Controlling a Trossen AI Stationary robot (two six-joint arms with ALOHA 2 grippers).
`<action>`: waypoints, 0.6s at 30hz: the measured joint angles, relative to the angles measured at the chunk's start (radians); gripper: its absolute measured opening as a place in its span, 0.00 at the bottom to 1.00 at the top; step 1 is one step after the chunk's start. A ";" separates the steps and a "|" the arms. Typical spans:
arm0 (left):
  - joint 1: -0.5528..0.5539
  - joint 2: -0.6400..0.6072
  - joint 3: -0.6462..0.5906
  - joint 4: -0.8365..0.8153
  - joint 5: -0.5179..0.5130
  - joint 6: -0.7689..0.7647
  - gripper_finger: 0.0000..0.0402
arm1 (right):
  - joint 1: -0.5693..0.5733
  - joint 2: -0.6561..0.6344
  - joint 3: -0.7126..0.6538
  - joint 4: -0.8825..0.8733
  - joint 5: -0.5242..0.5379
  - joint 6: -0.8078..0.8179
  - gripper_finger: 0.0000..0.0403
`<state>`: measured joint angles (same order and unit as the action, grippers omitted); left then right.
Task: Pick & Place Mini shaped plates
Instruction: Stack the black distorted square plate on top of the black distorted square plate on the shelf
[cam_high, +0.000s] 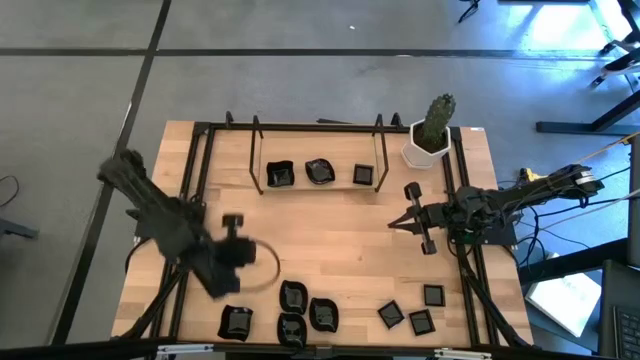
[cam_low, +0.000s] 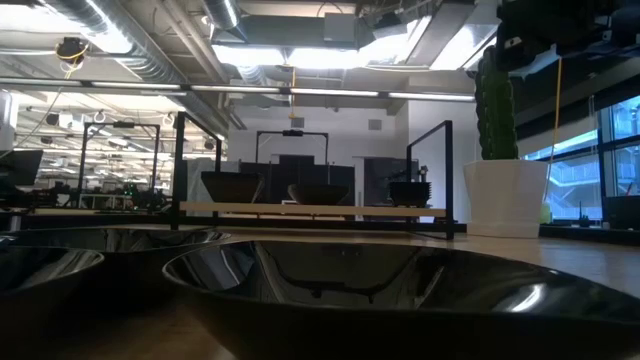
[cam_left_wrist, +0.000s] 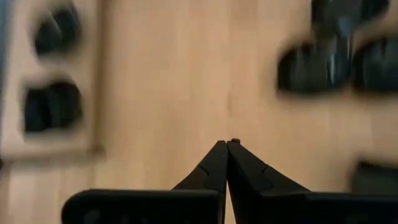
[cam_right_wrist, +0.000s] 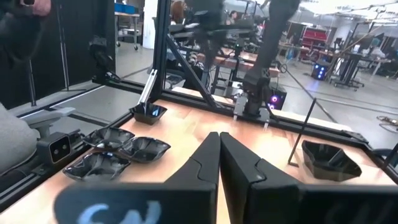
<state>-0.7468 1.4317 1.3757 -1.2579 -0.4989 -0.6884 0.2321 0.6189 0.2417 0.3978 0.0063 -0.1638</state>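
Wooden table (cam_high: 340, 240) held mini shaped plates (cam_high: 308, 312) along its front edge, and the left gripper (cam_high: 237, 249), pressed together and empty above them, needed to spread wide before dropping on one, while the right gripper (cam_high: 398, 222) waited pressed together.

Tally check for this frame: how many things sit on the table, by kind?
Black mini plates, far row: 3
Black mini plates, near edge: 7
Potted cactus: 1
Total: 11
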 joint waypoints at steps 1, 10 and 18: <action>-0.022 0.052 0.033 -0.063 0.040 -0.061 0.01 | 0.000 0.000 0.000 -0.005 0.000 0.000 0.03; -0.150 0.293 0.094 -0.177 0.231 -0.398 0.15 | 0.000 0.000 0.000 -0.014 0.000 0.003 0.03; -0.174 0.360 0.094 -0.076 0.260 -0.280 0.39 | 0.000 0.000 0.000 -0.014 0.000 0.003 0.04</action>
<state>-0.9207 1.7914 1.4693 -1.3341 -0.2387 -0.9681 0.2321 0.6193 0.2417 0.3836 0.0063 -0.1608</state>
